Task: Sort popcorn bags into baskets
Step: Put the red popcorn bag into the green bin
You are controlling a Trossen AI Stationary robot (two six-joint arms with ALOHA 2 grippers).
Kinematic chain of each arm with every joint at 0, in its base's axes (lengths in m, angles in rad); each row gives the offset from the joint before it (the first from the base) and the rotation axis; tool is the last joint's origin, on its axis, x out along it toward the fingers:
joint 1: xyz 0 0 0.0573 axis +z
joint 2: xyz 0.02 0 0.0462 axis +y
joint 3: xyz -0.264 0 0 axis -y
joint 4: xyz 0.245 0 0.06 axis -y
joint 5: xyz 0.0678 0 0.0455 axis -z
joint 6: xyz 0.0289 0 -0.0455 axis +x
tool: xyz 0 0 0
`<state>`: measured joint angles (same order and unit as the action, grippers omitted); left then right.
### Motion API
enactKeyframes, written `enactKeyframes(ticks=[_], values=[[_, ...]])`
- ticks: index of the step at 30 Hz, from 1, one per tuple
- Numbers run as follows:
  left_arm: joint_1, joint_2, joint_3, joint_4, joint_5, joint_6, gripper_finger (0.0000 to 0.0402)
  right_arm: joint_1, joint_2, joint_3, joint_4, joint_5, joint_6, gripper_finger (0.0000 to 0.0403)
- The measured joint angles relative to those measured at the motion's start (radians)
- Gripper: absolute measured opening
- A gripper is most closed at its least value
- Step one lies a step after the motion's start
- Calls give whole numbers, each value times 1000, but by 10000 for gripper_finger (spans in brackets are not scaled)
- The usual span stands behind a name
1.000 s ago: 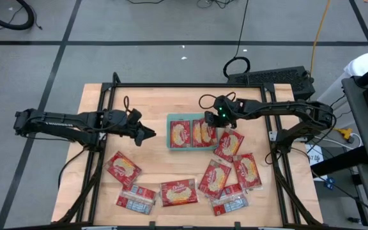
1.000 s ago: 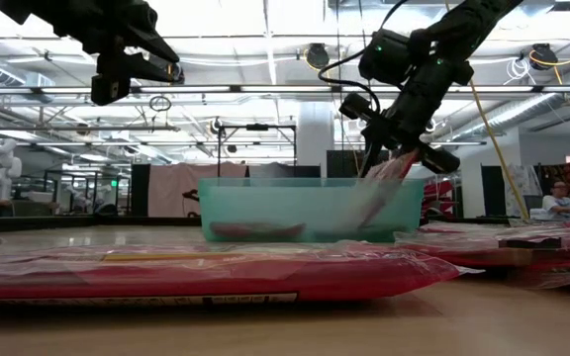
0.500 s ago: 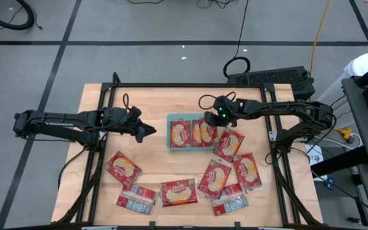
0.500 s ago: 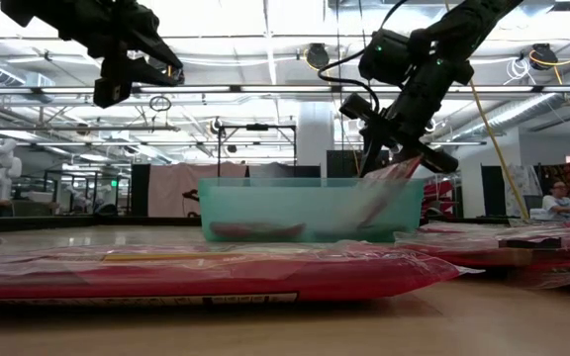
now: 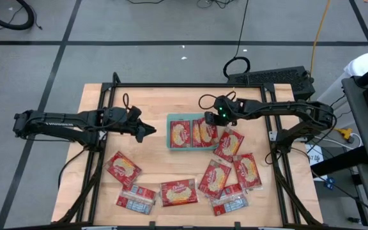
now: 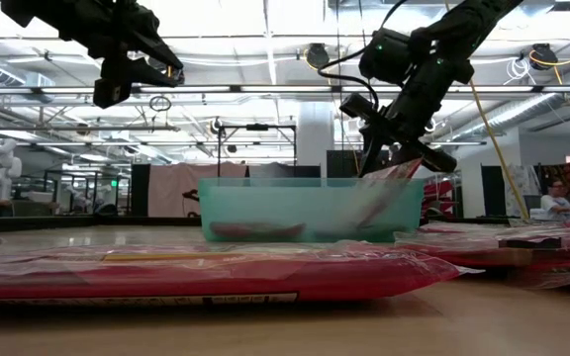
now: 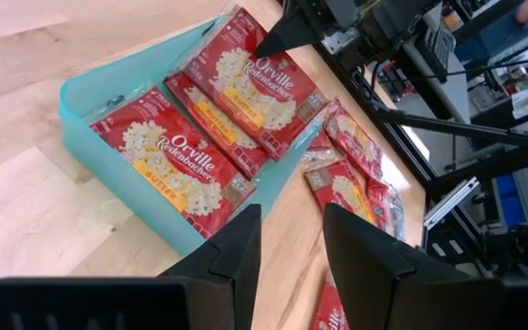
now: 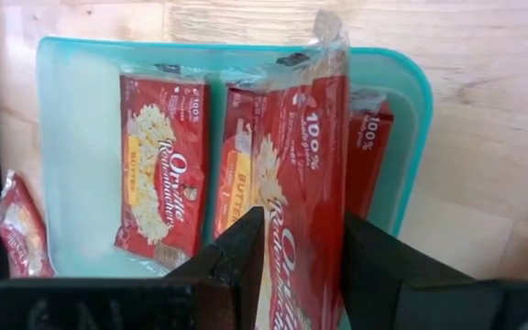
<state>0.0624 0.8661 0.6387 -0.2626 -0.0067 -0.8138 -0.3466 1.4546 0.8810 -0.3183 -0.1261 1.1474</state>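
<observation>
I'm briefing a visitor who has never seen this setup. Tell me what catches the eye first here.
First the teal tray in the middle of the wooden table, with red popcorn bags inside. The right gripper holds one more bag tilted over the tray's right side. Then the loose bags strewn over the table's near side, and the left gripper hanging open to the tray's left.

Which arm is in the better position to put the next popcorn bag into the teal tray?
The right: its gripper already holds a popcorn bag tilted over the teal tray. The left gripper hovers empty, open, beside the tray.
</observation>
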Motion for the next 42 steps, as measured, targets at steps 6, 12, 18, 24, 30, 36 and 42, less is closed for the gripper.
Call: enactKeyframes(ticks=[6, 12, 18, 24, 30, 36, 42], values=[[0, 0, 0, -5, 2, -3, 122, -5, -27, 0, -1, 51, -18, 114], [0, 0, 0, -5, 2, -3, 122, -20, -56, 0, -16, 56, -47, 114], [0, 0, 0, -6, 2, -3, 122, -32, -86, 2, -41, 56, -60, 114], [-3, -1, 0, -33, 1, -8, 122, -37, -158, 8, -135, 86, -55, 114], [-5, -1, 0, -60, 2, 0, 122, -10, -188, 8, -111, 73, -60, 114], [-5, -1, 0, -61, 2, 0, 122, 76, -163, 52, -111, 51, -7, 110], [-6, 0, 0, -153, 5, -30, 122, 149, -132, 154, -128, 99, -33, 86]])
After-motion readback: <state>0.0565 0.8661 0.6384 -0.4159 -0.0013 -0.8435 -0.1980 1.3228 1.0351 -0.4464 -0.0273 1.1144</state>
